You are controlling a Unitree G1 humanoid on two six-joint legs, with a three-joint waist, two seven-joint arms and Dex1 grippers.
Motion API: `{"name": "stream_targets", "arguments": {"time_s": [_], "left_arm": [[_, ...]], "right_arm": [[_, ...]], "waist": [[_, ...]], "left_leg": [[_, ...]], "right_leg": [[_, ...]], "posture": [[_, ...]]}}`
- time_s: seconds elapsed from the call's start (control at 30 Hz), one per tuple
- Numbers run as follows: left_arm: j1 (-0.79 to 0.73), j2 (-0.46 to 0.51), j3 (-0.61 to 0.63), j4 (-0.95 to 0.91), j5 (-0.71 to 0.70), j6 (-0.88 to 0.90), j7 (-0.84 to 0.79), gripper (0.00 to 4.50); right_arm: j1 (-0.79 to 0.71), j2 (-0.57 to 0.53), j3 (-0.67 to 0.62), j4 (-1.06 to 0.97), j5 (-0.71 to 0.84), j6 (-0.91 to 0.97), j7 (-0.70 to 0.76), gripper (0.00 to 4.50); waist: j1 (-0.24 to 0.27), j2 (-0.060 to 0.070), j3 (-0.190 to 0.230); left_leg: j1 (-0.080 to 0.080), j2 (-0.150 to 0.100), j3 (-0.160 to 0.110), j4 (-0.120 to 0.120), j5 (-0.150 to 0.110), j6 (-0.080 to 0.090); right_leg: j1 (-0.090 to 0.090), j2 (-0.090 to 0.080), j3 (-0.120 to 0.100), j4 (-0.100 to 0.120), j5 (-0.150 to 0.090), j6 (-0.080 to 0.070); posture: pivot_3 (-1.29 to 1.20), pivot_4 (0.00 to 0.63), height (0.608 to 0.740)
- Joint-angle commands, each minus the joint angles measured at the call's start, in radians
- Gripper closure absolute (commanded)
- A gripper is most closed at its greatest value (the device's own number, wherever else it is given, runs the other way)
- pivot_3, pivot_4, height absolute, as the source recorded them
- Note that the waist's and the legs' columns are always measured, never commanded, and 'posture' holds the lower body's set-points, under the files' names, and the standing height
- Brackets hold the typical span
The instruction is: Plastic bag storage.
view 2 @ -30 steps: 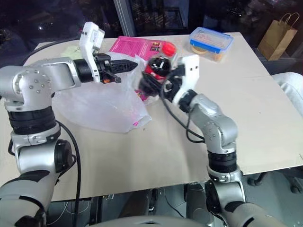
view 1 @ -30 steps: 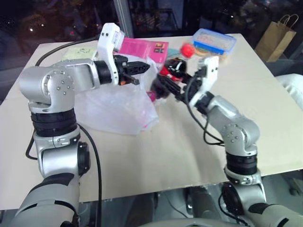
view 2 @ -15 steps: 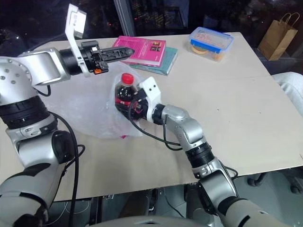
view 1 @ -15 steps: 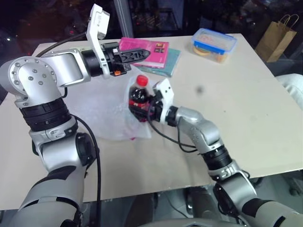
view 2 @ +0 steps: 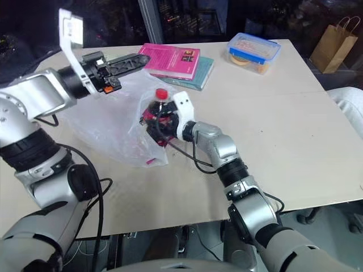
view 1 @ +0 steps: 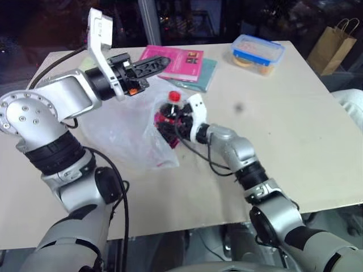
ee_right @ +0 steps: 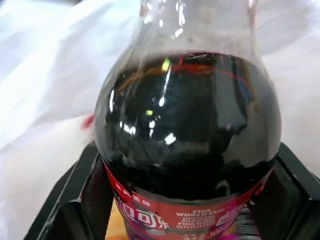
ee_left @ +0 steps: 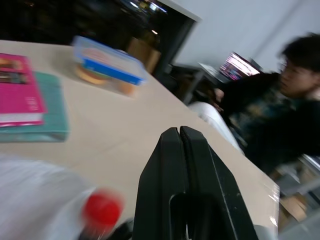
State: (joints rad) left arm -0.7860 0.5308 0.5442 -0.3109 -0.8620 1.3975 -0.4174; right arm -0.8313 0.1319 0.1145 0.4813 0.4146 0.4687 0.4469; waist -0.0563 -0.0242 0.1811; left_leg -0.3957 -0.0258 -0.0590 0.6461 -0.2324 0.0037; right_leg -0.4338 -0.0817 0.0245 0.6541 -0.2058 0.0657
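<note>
Left of the table's [view 1: 317,147] centre, the plastic bag [view 1: 127,133] lies thin, wrinkled and translucent, its near part drawn up around a dark cola bottle [view 1: 169,116] with a red cap. We see the right gripper [view 1: 168,126] clamp that bottle between wide-set black fingers [ee_right: 75,200]; its wrist view gives the glossy shoulder and red label. The left gripper [view 1: 160,60] hangs pinched together over the bag's far edge, whether on film we cannot tell. Its wrist view adds a seated person [ee_left: 270,115].

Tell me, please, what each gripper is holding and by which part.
Right gripper clamps the dark red-capped cola bottle by its labelled body. Left gripper is shut; whether it pinches the translucent white plastic bag is unclear.
</note>
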Motion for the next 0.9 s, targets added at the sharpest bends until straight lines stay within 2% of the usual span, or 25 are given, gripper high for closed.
{"name": "stream_targets", "arguments": {"time_s": [0.03,0.07,0.17,0.23,0.3,0.33,0.4,0.5,0.6,0.67,0.7,0.8,0.9], "left_arm": [[0.289,0.139,-0.003,-0.21,-0.023,-0.085,-0.156,4.5],[0.344,0.153,0.025,-0.226,-0.043,-0.089,-0.165,3.98],[0.478,0.173,0.08,-0.27,-0.049,-0.145,-0.175,2.92],[0.558,0.185,0.133,-0.302,-0.141,-0.126,-0.224,2.2],[0.642,0.21,0.2,-0.302,-0.32,-0.056,-0.262,1.27],[0.7,0.237,0.221,-0.31,-0.382,-0.03,-0.294,1.26],[0.82,0.29,0.233,-0.344,-0.418,-0.022,-0.366,1.26],[0.934,0.313,0.151,-0.4,-0.287,-0.147,-0.37,1.26],[0.937,0.249,0.066,-0.394,-0.242,-0.211,-0.273,1.26],[0.937,0.225,-0.021,-0.405,-0.151,-0.287,-0.243,1.26],[0.927,0.194,-0.064,-0.405,-0.135,-0.306,-0.217,1.26],[0.797,-0.036,-0.214,-0.304,-0.085,-0.315,0.016,1.26],[0.704,-0.177,-0.217,-0.238,-0.126,-0.297,0.154,1.26]], "right_arm": [[-0.115,0.147,-0.079,-0.024,0.107,0.022,-0.014,1.49],[-0.119,0.144,-0.079,-0.026,0.121,0.032,-0.001,1.49],[-0.121,0.141,-0.091,-0.039,0.149,0.058,0.018,1.49],[-0.113,0.132,-0.095,-0.062,0.176,0.082,0.025,1.49],[-0.109,0.119,-0.088,-0.071,0.179,0.086,0.025,1.49],[-0.108,0.113,-0.087,-0.071,0.178,0.087,0.025,1.49],[-0.11,0.102,-0.084,-0.065,0.17,0.084,0.021,1.49],[-0.114,0.092,-0.083,-0.059,0.162,0.079,0.018,1.49],[-0.113,0.087,-0.086,-0.072,0.163,0.085,0.011,1.49],[-0.111,0.083,-0.085,-0.087,0.168,0.093,0.007,1.49],[-0.108,0.081,-0.084,-0.095,0.167,0.096,0.004,1.49],[-0.081,0.062,-0.068,-0.147,0.15,0.114,-0.016,1.49],[-0.069,0.051,-0.068,-0.169,0.147,0.128,-0.03,1.49]], "waist": [[-0.019,-0.002,-0.001],[-0.018,-0.001,0.0],[-0.01,-0.003,0.0],[-0.009,-0.002,0.0],[-0.011,-0.002,0.0],[-0.011,-0.002,0.0],[-0.013,-0.002,0.0],[-0.011,-0.001,0.001],[-0.004,-0.001,0.001],[-0.003,-0.001,0.0],[-0.003,-0.001,0.0],[0.008,0.001,0.0],[0.016,-0.002,-0.001]], "left_leg": [[-0.004,0.0,-0.002,0.001,0.0,0.0],[-0.004,0.002,0.001,-0.001,-0.001,-0.001],[-0.009,0.002,-0.004,-0.002,-0.001,-0.001],[-0.008,0.002,-0.003,-0.002,-0.003,0.002],[-0.008,0.002,-0.003,-0.002,-0.003,0.002],[-0.008,0.002,-0.002,-0.001,-0.003,0.002],[-0.008,0.002,-0.003,-0.001,-0.003,0.003],[-0.006,0.002,-0.002,-0.002,-0.003,0.003],[-0.003,0.002,-0.002,-0.003,-0.003,0.002],[-0.003,0.003,-0.003,-0.002,-0.003,0.002],[-0.003,0.003,-0.003,-0.002,-0.003,0.002],[-0.002,0.002,-0.002,-0.002,-0.003,0.002],[-0.003,0.003,-0.004,0.001,-0.003,0.002]], "right_leg": [[-0.003,0.001,-0.002,0.0,0.0,0.0],[-0.007,0.003,0.004,-0.001,0.002,-0.003],[-0.01,0.005,0.001,-0.001,0.001,-0.004],[-0.01,0.005,0.002,0.0,0.001,-0.004],[-0.01,0.004,0.002,0.0,0.001,-0.004],[-0.01,0.004,0.002,0.0,0.001,-0.004],[-0.01,0.004,0.002,0.0,0.001,-0.004],[-0.009,0.005,0.002,0.0,0.001,-0.005],[-0.006,0.006,0.0,-0.001,0.001,-0.005],[-0.005,0.006,0.001,-0.002,0.001,-0.005],[-0.005,0.006,0.001,-0.002,0.001,-0.006],[-0.004,0.006,0.001,-0.002,0.002,-0.006],[-0.004,0.007,-0.001,0.0,0.002,-0.006]], "posture": [[0.0,0.15,0.74],[0.0,0.15,0.74],[0.0,0.15,0.74],[0.0,0.15,0.74],[0.0,0.15,0.74],[0.0,0.15,0.74],[0.0,0.15,0.74],[0.0,0.15,0.74],[0.0,0.15,0.74],[0.0,0.15,0.74],[0.0,0.15,0.74],[0.0,0.15,0.74],[0.0,0.15,0.74]]}}
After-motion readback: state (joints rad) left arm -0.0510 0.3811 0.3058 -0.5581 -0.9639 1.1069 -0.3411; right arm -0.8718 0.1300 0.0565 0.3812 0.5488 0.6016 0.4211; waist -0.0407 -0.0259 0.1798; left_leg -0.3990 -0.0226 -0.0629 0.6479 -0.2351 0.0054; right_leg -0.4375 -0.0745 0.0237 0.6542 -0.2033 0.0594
